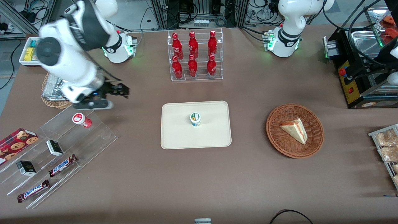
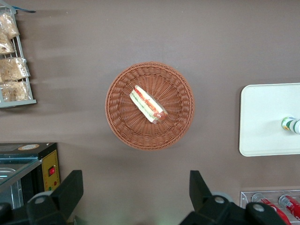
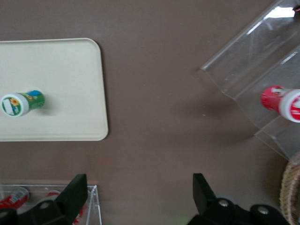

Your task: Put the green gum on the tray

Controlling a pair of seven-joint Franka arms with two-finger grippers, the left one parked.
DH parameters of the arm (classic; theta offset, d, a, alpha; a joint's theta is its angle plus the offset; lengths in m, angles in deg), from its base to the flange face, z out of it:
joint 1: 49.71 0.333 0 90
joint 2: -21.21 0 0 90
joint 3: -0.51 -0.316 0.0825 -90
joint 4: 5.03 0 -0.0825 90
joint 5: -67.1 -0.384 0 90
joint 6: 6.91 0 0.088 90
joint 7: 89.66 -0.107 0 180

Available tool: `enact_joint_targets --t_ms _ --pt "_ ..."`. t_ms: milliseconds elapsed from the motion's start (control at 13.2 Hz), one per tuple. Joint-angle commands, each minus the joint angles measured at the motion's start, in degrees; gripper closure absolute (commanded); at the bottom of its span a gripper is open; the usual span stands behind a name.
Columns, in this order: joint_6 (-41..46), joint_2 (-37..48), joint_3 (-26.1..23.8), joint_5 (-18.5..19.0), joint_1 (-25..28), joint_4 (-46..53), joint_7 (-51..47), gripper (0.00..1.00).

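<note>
small pale green gum canister [image 1: 195, 119] upright mid cream flat tray [image 1: 174, 137] — done | gripper [image 1: 116, 93] fingers apart, empty, well off toward working arm's end

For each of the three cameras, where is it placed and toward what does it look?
Front view: from high in front of both arms, looking down on the table; the green gum stands upright on the tray, and the open hand hangs above the clear stepped rack.
Left wrist view: straight down on the wicker basket, its own fingers visible.
Right wrist view: straight down on the tray's edge and the red canister, the hand's fingers visible.
All three show the gum and tray.
</note>
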Motion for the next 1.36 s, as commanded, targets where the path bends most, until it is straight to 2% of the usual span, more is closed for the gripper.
enact_joint_targets --t_ms 0,227,530,758,1288 --pt "2.12 2.38 -0.4 -0.26 -5.39 -1.31 5.47 0.0" --pt "4.22 2.9 -0.66 3.07 -9.27 0.27 6.28 0.0" --pt "9.23 1.94 -2.06 3.17 -15.42 7.28 11.45 0.0" --pt "13.89 1.33 -4.96 3.17 -19.55 12.39 13.93 0.0" --pt "13.99 1.33 -5.58 3.08 -24.31 15.13 14.02 0.0"
